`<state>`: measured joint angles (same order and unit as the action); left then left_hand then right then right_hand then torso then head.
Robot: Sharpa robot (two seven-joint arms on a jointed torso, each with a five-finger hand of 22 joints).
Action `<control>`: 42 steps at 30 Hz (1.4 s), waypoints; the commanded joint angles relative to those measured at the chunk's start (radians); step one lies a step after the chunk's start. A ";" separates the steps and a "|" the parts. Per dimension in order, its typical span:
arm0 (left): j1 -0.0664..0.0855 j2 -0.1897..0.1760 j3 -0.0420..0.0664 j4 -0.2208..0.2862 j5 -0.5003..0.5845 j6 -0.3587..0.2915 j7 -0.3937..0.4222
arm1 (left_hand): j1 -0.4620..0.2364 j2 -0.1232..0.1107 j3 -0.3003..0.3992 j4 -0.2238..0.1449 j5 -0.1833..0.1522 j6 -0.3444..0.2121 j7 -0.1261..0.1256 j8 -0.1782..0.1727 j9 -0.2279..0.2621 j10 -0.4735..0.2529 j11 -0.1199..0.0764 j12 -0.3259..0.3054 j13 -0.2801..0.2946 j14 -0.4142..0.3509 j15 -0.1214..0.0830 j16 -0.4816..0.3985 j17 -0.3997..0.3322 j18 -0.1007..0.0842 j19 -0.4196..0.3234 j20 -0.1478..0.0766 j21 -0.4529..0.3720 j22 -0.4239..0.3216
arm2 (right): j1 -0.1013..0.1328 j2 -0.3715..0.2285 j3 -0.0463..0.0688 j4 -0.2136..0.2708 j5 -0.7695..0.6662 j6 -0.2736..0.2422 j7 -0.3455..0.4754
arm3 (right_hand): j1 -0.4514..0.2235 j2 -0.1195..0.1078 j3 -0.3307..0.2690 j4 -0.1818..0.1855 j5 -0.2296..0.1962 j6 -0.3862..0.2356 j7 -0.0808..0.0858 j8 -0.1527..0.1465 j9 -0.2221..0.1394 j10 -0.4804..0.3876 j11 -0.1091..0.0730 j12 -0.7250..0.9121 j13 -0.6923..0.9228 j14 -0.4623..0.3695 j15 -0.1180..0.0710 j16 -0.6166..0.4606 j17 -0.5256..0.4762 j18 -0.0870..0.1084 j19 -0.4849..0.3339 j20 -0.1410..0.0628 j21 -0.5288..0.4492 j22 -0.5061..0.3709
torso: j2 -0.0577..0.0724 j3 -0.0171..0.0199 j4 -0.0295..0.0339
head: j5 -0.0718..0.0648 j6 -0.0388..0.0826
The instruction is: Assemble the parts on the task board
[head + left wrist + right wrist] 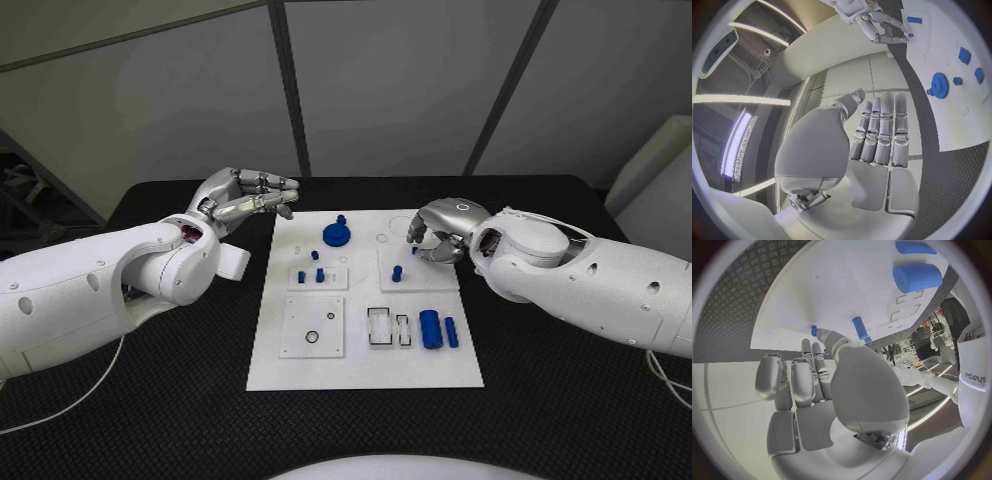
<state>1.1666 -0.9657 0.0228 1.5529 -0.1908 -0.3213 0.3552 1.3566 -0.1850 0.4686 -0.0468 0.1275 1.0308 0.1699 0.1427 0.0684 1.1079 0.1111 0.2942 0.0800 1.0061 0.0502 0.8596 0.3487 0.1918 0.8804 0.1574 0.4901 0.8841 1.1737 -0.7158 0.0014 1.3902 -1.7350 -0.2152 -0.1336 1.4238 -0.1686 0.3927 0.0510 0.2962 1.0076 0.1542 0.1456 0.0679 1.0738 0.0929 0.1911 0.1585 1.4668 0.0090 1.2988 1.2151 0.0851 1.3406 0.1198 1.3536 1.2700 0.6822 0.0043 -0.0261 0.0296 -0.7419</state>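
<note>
Head view: right hand (440, 228) hides board's (368, 355) far-right corner.

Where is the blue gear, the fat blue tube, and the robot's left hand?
blue gear (336, 234), head view, its round top.
fat blue tube (430, 329), head view, its side.
left hand (248, 197), head view, its middle.
</note>
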 commanded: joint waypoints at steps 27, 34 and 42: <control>0.001 0.000 0.001 0.009 0.081 0.023 0.040 | 0.006 0.019 0.001 -0.008 0.006 -0.005 0.014 0.001 -0.002 -0.011 0.005 0.006 -0.002 -0.004 0.002 -0.016 -0.010 -0.011 -0.001 0.003 -0.010 -0.007 | -0.012 0.029 -0.004 -0.033 -0.032 0.046 -0.014 | 0.044 0.053 0.077 -0.049 -0.038 0.110 -0.015 0.020 0.019 0.126 -0.024 0.000 -0.011 0.044 -0.019 0.029 0.016 -0.032 0.072 -0.018 0.078 0.100 | 0.000 0.0010 0.0004 | -0.001 -0.012; 0.001 0.001 0.001 0.005 0.081 0.019 0.038 | 0.008 0.022 0.002 -0.009 0.007 -0.007 0.016 0.000 -0.002 -0.013 0.006 0.006 -0.002 -0.003 0.003 -0.018 -0.012 -0.011 0.001 0.003 -0.010 -0.008 | -0.013 0.026 -0.004 -0.024 -0.045 -0.004 -0.023 | 0.044 0.068 0.102 -0.065 -0.041 0.129 -0.020 0.020 0.024 0.151 -0.030 -0.010 -0.009 0.044 -0.024 0.031 0.014 -0.036 0.083 -0.025 0.092 0.119 | -0.001 0.0015 -0.0008 | 0.000 -0.014; 0.001 0.002 0.001 -0.004 0.081 0.018 0.036 | 0.011 0.025 0.002 -0.011 0.007 -0.008 0.017 0.000 -0.002 -0.015 0.007 0.006 -0.003 -0.002 0.003 -0.020 -0.014 -0.011 0.002 0.003 -0.011 -0.008 | -0.015 0.011 -0.004 0.001 -0.048 -0.058 -0.025 | 0.041 0.066 0.106 -0.068 -0.042 0.132 -0.020 0.019 0.025 0.155 -0.030 -0.013 -0.009 0.044 -0.025 0.031 0.012 -0.039 0.090 -0.026 0.099 0.128 | -0.002 0.0012 -0.0008 | 0.000 -0.012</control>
<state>1.1662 -0.9649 0.0229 1.5500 -0.1144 -0.3097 0.3788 1.3670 -0.1671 0.4715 -0.0497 0.1274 1.0218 0.1789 0.1426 0.0677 1.1006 0.1184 0.2942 0.0788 1.0026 0.0537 0.8444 0.3360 0.1917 0.8805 0.1574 0.4862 0.8775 1.1576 -0.7022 -0.0033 1.3839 -1.7703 -0.2256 -0.1507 1.4634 -0.1097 0.4929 -0.0164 0.2544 1.1304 0.1341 0.1645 0.0911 1.2012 0.0837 0.1835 0.1489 1.4643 -0.0082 1.3242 1.2284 0.0537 1.4229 0.0945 1.4464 1.3079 0.6805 0.0056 -0.0267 0.0292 -0.7549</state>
